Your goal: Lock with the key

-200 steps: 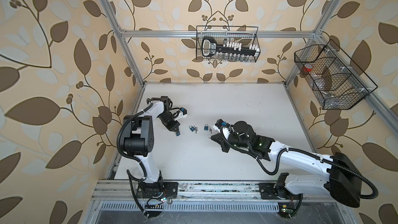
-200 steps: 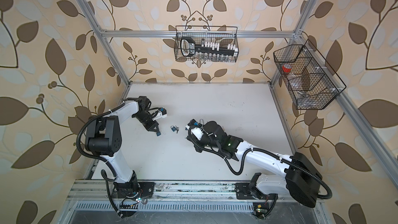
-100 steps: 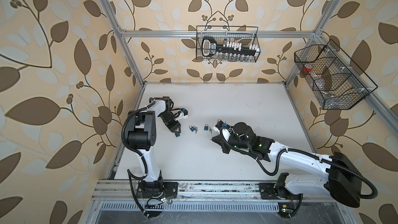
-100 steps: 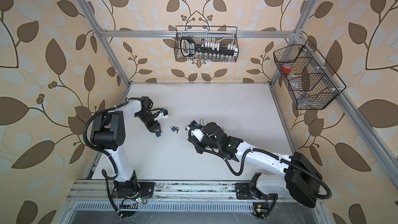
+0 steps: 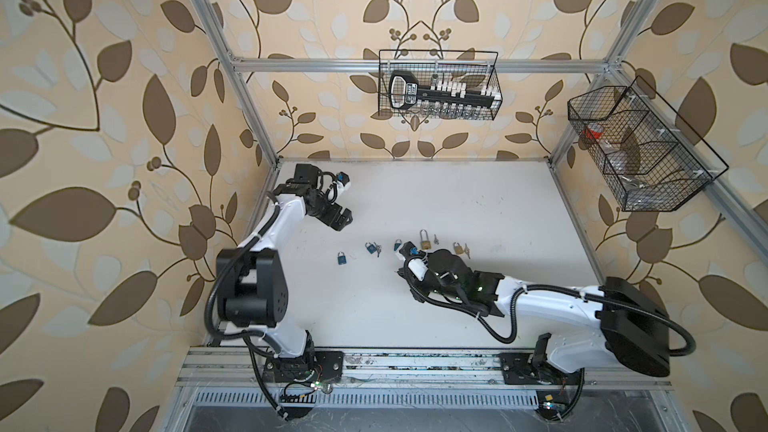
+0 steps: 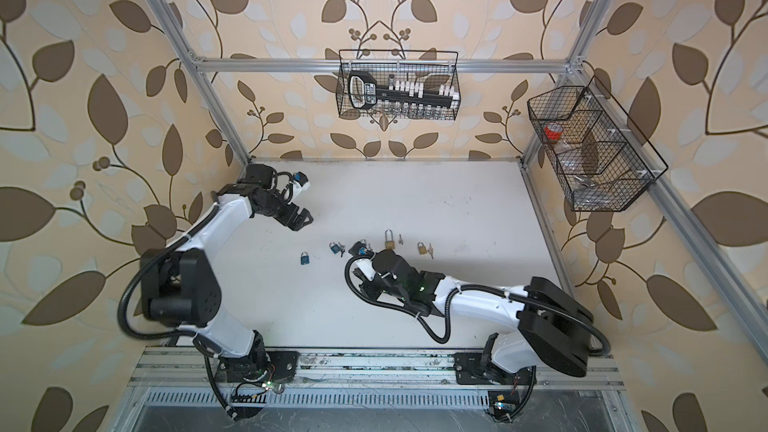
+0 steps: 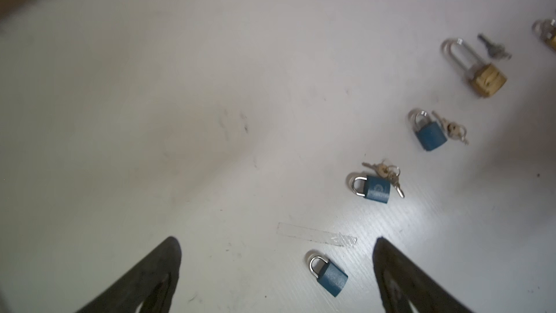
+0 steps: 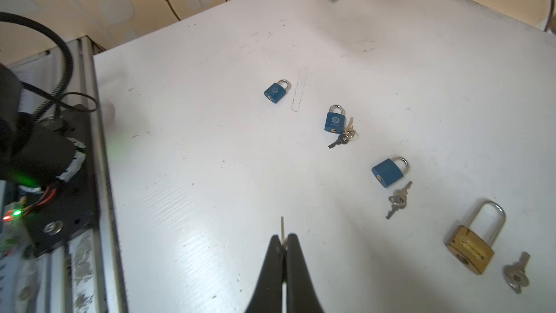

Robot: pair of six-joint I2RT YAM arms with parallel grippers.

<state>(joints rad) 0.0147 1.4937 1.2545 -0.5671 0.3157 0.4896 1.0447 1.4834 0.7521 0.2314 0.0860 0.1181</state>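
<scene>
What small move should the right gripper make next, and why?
Probably the right gripper should set its key on the table beside the blue padlock that has no key beside it, and let go. That padlock's shackle looks closed, and the left gripper is open, not touching it.

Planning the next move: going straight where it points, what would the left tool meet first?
Likely the keyless blue padlock, framed between the fingers of the open left tool; depth unclear, maybe bare table first.

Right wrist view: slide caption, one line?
Right pincer shut on a key, three blue padlocks and a brass padlock ahead.
</scene>
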